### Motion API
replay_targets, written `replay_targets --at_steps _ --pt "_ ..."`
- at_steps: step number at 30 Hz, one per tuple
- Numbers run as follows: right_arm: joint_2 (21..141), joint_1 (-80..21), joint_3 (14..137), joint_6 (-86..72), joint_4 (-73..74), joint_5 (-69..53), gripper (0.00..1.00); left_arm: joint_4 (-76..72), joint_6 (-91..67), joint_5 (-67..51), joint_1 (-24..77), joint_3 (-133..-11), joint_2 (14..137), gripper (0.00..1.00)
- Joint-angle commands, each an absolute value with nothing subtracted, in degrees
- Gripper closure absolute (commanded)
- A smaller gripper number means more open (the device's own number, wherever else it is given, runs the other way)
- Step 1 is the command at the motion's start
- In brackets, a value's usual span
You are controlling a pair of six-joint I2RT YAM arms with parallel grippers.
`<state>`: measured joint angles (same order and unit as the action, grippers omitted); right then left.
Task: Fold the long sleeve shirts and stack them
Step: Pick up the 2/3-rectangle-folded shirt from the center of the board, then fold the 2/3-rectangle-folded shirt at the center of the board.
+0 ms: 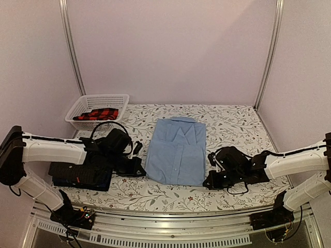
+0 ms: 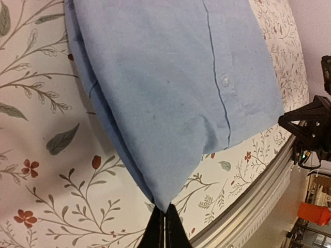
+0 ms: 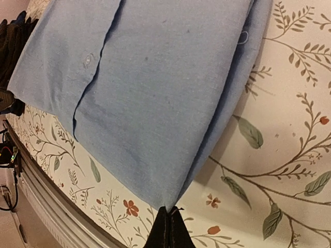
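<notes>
- Floral-print tablecloth [image 1: 232,121] over the table, plain pale walls behind.
- Left gripper [image 2: 164,219]: jaws clenched on the near left folded-edge corner of the light blue collared cloth shirt [image 2: 170,93].
- Right gripper [image 3: 168,217]: jaws clenched on the near right folded-edge corner of the same shirt.
- Shirt lies flat, right of the white plastic lattice basket [image 1: 98,96] and nearer the table's front edge than it.
- Orientation: collar at the far end, folded edge toward the arm bases. Long axis runs front to back, button placket along it.
- Progress, as judged: sides and sleeves are tucked in, leaving a long rectangle. A first crosswise fold, hem up toward collar, is already made.
- Dark folded cloth pile [image 1: 80,173] sits in front of the basket, partly under the left arm. It is likely the stack this shirt must join.
- Red-and-black plaid cloth [image 1: 98,113] lies in the basket.
</notes>
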<state>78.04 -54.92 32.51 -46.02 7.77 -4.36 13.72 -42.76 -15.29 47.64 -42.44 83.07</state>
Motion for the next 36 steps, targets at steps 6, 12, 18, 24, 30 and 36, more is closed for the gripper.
replay_targets --at_steps 6,12,18,24,30,36 --pt "68.81 -63.71 38.53 -54.18 18.31 6.46 1.00 25.75 -47.22 -6.93 54.40 -43.08 70.60 1.00" --pt "72.76 -59.94 54.94 -47.99 25.21 9.87 1.00 34.37 -41.81 -6.62 50.32 -57.27 71.75 1.00" --pt "87.08 -41.44 66.17 -35.52 15.82 -0.07 1.00 27.53 -31.87 -18.97 34.54 -72.00 90.27 1.00" --pt "112.86 -30.66 82.06 -29.79 11.50 -6.98 1.00 21.31 -29.86 -25.73 25.42 -89.31 117.88 1.00" --pt "124.92 -28.39 86.87 -29.76 10.94 -10.16 1.00 19.98 -30.75 -27.78 25.02 -96.95 128.99 1.00" --pt "119.64 -28.39 79.43 -29.62 9.15 -9.72 1.00 13.70 -34.74 -27.87 26.47 -81.64 119.01 1.00"
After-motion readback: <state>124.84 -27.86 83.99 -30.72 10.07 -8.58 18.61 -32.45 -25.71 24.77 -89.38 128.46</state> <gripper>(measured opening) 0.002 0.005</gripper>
